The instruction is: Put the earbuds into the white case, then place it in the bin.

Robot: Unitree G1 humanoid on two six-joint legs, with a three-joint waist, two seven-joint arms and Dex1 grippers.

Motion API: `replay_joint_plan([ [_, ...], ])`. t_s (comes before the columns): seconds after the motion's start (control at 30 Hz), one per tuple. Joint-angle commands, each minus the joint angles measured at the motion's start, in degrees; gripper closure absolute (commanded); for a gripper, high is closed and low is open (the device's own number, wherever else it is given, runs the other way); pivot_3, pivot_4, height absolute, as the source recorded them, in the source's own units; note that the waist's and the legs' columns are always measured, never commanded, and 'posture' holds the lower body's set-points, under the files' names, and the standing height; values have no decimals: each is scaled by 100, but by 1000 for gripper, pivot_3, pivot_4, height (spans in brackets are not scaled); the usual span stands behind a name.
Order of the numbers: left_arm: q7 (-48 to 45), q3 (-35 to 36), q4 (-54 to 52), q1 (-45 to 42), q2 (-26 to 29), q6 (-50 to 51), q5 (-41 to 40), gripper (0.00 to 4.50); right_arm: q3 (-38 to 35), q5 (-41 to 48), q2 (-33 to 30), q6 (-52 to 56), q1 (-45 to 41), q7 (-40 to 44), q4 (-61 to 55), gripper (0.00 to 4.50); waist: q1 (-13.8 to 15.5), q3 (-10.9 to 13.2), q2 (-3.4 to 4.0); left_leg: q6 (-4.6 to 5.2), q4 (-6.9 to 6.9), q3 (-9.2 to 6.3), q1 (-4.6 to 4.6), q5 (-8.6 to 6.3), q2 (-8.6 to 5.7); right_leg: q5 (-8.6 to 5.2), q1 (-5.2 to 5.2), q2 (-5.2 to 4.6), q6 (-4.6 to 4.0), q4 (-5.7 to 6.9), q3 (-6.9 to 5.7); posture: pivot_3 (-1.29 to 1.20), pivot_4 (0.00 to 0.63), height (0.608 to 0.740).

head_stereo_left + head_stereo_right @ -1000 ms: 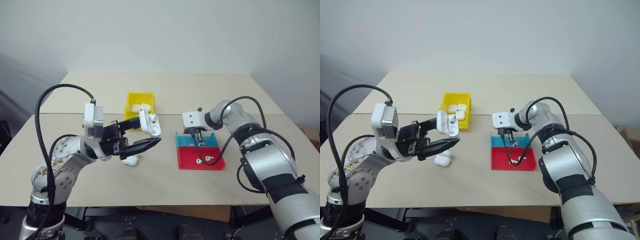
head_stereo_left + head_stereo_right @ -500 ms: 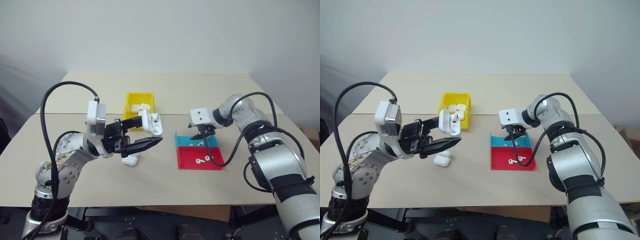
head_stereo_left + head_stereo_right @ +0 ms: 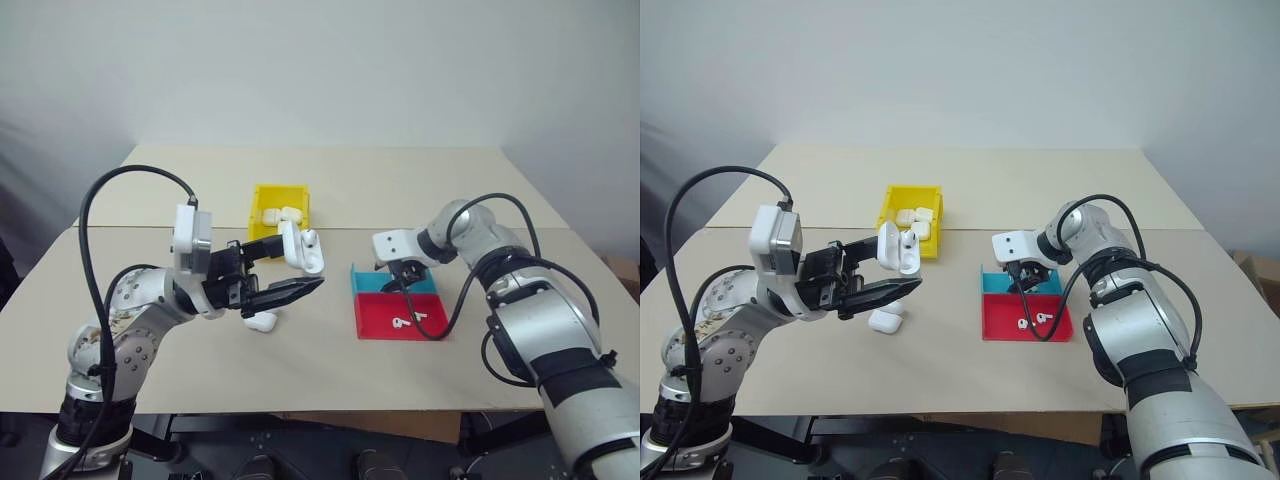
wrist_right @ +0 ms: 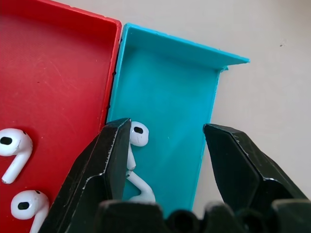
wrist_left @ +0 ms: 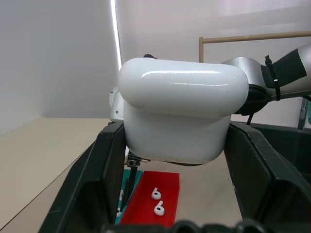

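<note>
Swung the right gripper (image 4: 165, 128) back down over the teal tray (image 4: 165, 73) after a brief lift half a second ago, and spread its jaws far wider than a second ago. Kept the left gripper (image 5: 176, 127) where it was, raised above the table (image 3: 330, 180).

Saw several ways to go wrong from there. Stood one finger almost against the earbud (image 4: 137, 136), which lay near the tray's wall on the red-tray side, with the other finger well off toward the far wall. Judged that closing from that stance would likely push the glossy bud sideways or flick it out rather than pinch it. Judged too that pressing down could jam that finger against the wall between the teal tray and the red tray (image 4: 58, 63), or drag the light trays across the table. Reckoned also that a bud pinched by the stem could twist and miss its socket.

Held nothing on the right: jaws wide, empty, straddling most of the teal tray. Clamped the left jaws tight on the case (image 3: 302, 247), lid flipped open, well clear of the bin (image 3: 262, 195); seemed to have one bud seated already, though could not be sure. Left the red-tray earbuds (image 4: 12, 145) untouched, a spare case (image 3: 262, 321) lying on the table under the left gripper, and more cases in the bin.
</note>
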Motion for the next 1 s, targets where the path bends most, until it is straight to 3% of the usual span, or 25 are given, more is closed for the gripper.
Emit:
replay_joint_plan([
  [0.03,52,156,-234,42,76,-48,-42,1724,116,-159,35,33,-40,-137,48,1529,-2,0,0,0,0,0,0,0,0,0,0,0,0,0,0,0,150,740],
  [0.47,137,207,-380,164,142,-41,-89,1724,177,-401,110,97,-104,-1043,134,1529,-1,0,0,0,0,0,-1,0,0,0,-1,0,0,0,0,0,150,740],
  [0.6,115,179,-369,161,138,-38,-88,1724,-25,-221,79,422,-227,-957,166,1529,0,0,0,0,0,0,-1,0,0,0,-1,0,0,-1,0,0,150,740],
  [1.0,70,70,-291,71,104,-15,-65,1724,-397,-19,536,4613,-1216,-605,459,1529,-9,2,3,0,-2,-1,-2,0,2,-2,-5,2,-4,3,-2,0,150,740],
])
